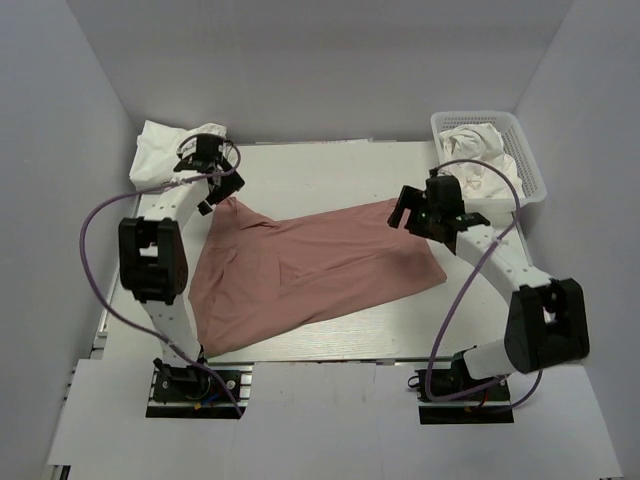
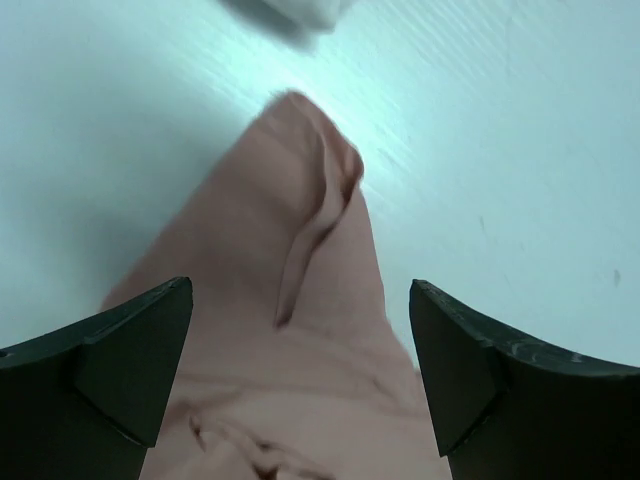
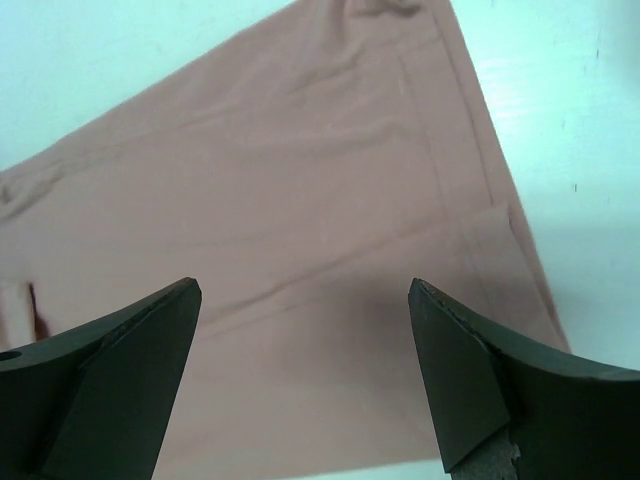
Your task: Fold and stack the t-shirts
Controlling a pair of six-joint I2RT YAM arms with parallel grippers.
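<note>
Far-L corner of the worktop (image 1: 330, 165): a white t-shirt heap (image 1: 165, 150), prob. parked there so the middle stays free for folding. Just beside it the L end effector (image 2: 300, 290) hovers w/ fingers spread, nothing held, lined up over the pink tee's pointed far-L corner, likely the next pinch point. The dusty-pink t-shirt (image 1: 310, 265) lies mid-worktop, spread mostly flat but skewed and not yet folded. R end effector (image 3: 305, 290) also spread and empty, above the tee's R edge. Far R: a white basket (image 1: 535, 170) holding crumpled white tees (image 1: 480, 150), the supply, I'd guess. Count: 1 pink tee, 2 white bundles (shirts per bundle unclear), 1 basket, 2 arms.
</note>
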